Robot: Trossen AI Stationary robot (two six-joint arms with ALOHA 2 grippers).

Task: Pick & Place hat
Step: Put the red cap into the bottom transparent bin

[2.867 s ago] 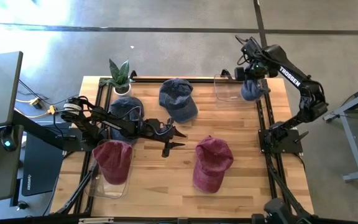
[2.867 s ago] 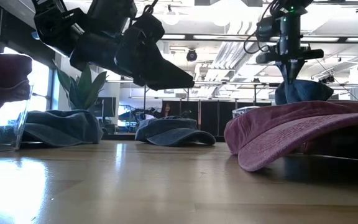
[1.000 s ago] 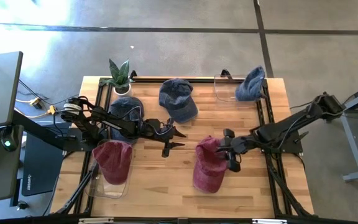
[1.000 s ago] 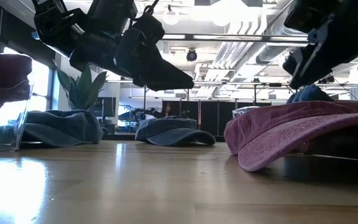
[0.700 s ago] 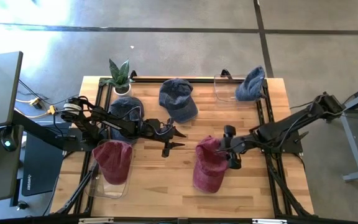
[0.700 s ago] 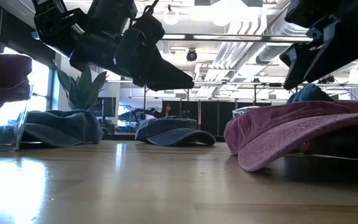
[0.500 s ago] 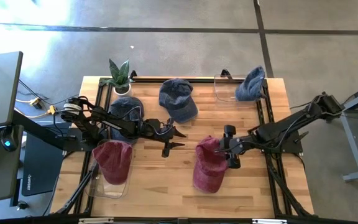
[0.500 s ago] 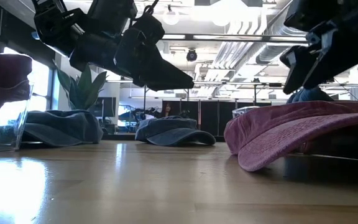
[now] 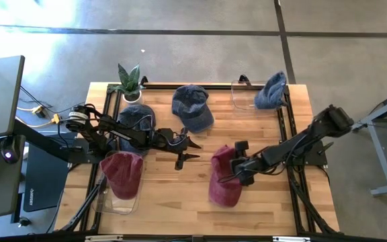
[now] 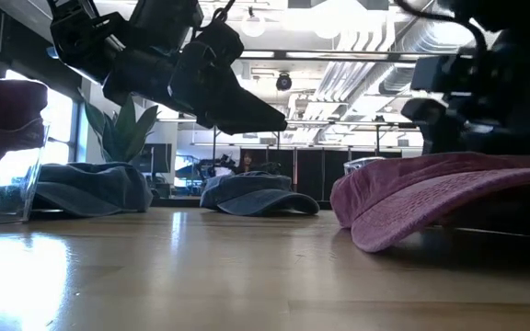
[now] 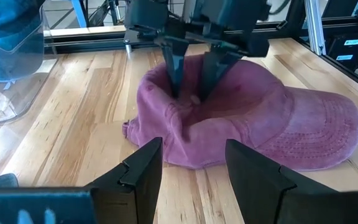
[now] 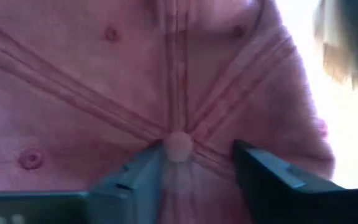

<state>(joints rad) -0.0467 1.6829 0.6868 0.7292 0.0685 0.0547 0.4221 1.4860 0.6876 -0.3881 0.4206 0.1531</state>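
Observation:
A dark red cap lies on the wooden table right of centre, resting on its brim and lower rim; the low view shows its brim. My right gripper is over its crown, fingers open on either side of the top button. My left gripper hovers open left of the cap, above the table, and touches nothing; its fingers point toward the cap. My right gripper comes from above, pointing down, onto the top of the cap's crown. Its open fingers stand on either side of the button and press into the cloth, which is dented in around them. The cap rests on the table.
A second red cap sits in a clear bin at the table's left near side. A blue cap sits in a clear bin at the far right. Two more blue caps and a potted plant stand at the far side.
My right gripper has moved toward the table's near side and down, from above the clear bin at the far right onto the red cap's crown. The crown has been dented under the fingers. The left arm has kept still.

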